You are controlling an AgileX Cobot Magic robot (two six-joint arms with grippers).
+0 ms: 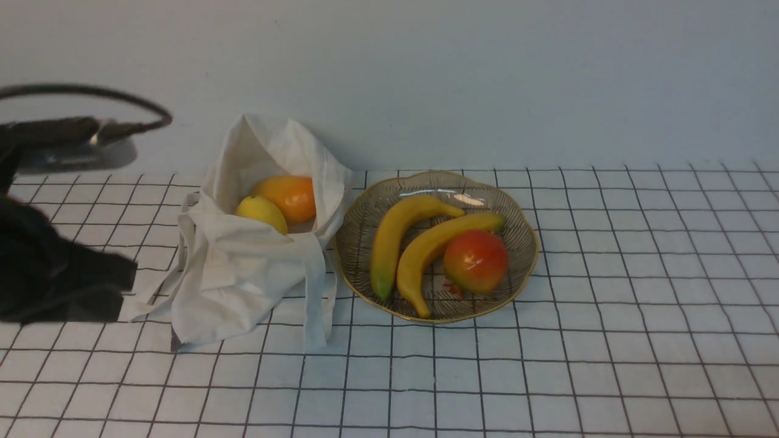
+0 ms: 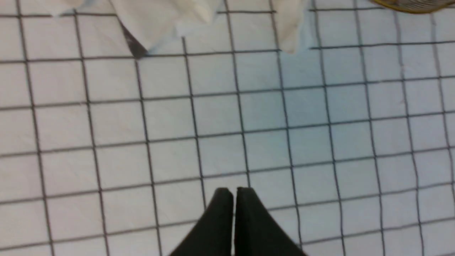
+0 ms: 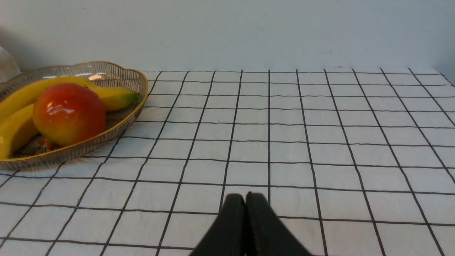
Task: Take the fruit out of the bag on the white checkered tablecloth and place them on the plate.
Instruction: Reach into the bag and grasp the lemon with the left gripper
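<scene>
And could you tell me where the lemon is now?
In the front view, the lemon is on the left, in the bag's mouth, beside the mango.

In the front view's left half we see the bag point(image 1: 237, 277), off-white, slumped open; in its mouth lie the lemon point(image 1: 262, 214), yellow, and behind it the mango point(image 1: 289, 196), orange, lying sideways. At centre we see the plate point(image 1: 435, 307), translucent, gold-rimmed, upright on the cloth point(image 1: 389, 377), white with thin black checks, which fills the lower frame
</scene>
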